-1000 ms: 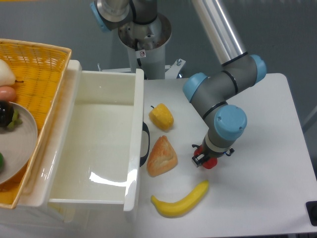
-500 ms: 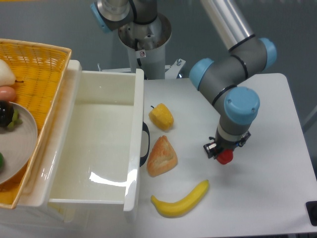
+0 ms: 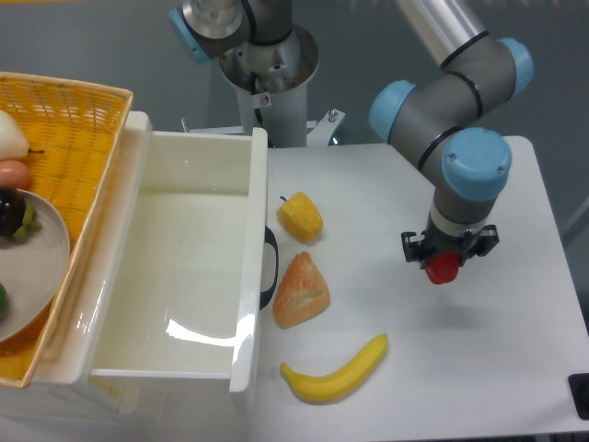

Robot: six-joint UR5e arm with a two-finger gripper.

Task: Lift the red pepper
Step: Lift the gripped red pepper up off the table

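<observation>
Two fingers of the gripper (image 3: 444, 264) are closed on the red pepper (image 3: 444, 268), which pokes out below them, clear of the table (image 3: 515, 322).

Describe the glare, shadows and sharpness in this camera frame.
Fixed camera view: glare streaks on the white bin's floor; a soft shadow on the table below the red pepper in the gripper; banana and bread look sharp.
</observation>
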